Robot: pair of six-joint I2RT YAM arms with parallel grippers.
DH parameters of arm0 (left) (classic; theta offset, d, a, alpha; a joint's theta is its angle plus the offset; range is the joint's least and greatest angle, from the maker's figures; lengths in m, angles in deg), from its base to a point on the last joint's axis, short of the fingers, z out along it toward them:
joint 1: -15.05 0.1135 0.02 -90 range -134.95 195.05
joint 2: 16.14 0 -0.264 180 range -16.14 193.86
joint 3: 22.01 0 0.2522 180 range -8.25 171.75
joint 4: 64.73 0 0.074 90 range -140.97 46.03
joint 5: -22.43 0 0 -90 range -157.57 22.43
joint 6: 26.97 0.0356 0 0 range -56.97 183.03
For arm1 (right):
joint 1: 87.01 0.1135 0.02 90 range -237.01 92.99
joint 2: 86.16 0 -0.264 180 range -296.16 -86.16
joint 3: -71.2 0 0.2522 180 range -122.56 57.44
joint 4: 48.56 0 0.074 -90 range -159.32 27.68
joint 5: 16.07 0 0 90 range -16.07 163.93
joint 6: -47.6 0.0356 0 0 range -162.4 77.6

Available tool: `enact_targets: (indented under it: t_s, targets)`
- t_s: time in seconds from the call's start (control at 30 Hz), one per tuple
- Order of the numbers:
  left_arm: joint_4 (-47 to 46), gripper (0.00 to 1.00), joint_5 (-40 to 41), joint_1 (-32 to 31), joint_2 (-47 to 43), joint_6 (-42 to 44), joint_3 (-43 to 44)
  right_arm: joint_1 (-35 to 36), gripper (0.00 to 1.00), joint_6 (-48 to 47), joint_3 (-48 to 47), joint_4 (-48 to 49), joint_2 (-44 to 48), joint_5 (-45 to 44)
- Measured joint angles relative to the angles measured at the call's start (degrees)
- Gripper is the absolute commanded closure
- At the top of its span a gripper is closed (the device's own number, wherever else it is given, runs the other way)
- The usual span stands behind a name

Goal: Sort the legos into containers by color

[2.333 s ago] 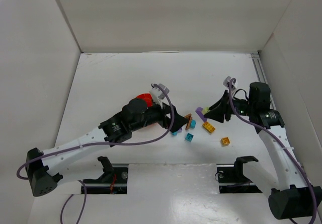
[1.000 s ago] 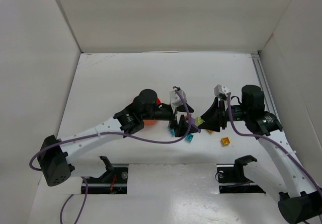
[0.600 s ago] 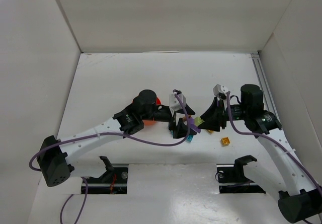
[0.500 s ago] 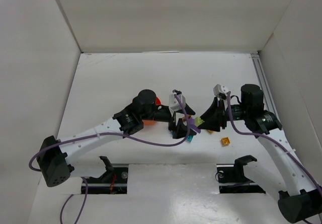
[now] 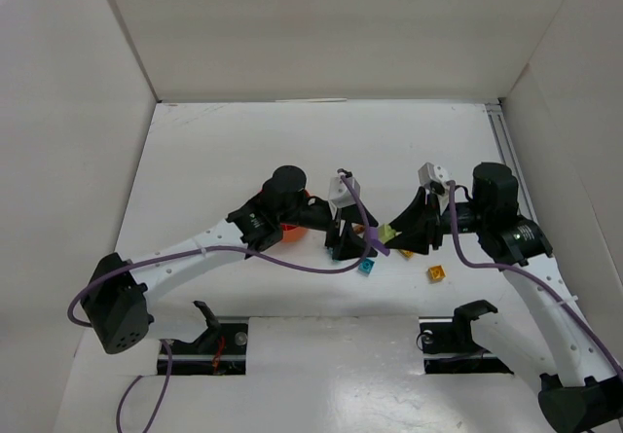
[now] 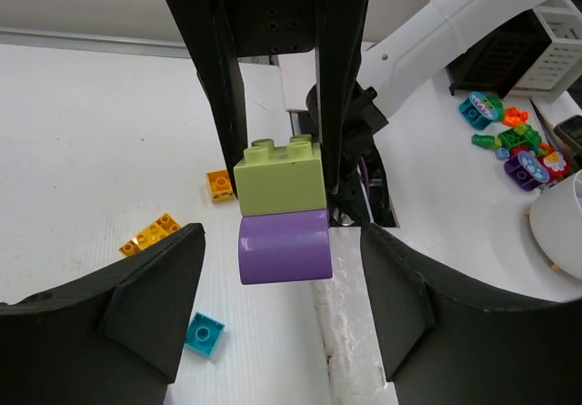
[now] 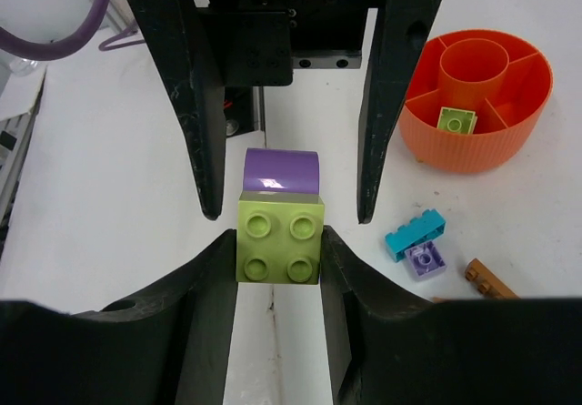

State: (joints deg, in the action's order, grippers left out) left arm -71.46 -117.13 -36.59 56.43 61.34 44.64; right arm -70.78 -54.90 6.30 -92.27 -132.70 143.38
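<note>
My right gripper [image 7: 279, 259] is shut on a pale yellow-green brick [image 7: 279, 239] that is stuck to a purple brick [image 7: 282, 169], held above the table. In the top view the right gripper [image 5: 394, 234] meets my left gripper [image 5: 352, 241] at mid-table. In the left wrist view the left gripper [image 6: 282, 250] is open, its jaws on either side of the purple brick [image 6: 283, 246] and apart from it. The orange dish [image 7: 509, 118] holds one yellow-green brick [image 7: 455, 119]; in the top view the dish [image 5: 291, 231] is mostly hidden under the left arm.
Loose on the table are a teal brick [image 7: 414, 233], a small purple brick [image 7: 426, 259], a brown brick [image 7: 486, 278], orange-yellow bricks [image 6: 150, 235] [image 5: 436, 273] and a teal plate [image 5: 366, 267]. White walls surround the table.
Since two seconds ago both grippers have come together at mid-table, the right one holding the stacked bricks. Over the last half second both arms shifted only slightly.
</note>
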Motion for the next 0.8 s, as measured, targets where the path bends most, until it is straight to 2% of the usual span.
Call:
enact_targets:
  t_s: [0.07, 0.4, 0.73, 0.8]
  targets:
    - [-0.02, 0.39, -0.39, 0.0, 0.28, -0.37, 0.09, -0.02, 1.0, -0.02, -0.04, 0.0, -0.07, 0.0]
    - [-1.18, 0.39, -2.1, 0.15, 0.46, -1.84, 0.11, 0.39, 1.0, -0.98, -0.59, -0.07, -1.36, -1.11]
    - [-1.95, 0.67, -2.91, 0.74, 1.9, -2.4, 0.55, 1.92, 1.0, -1.25, -2.08, -0.26, -2.64, -2.23]
    - [-1.97, 0.75, -2.89, 0.87, 1.97, -2.89, 0.55, 2.08, 1.0, -1.33, -2.1, -0.26, -2.64, -2.51]
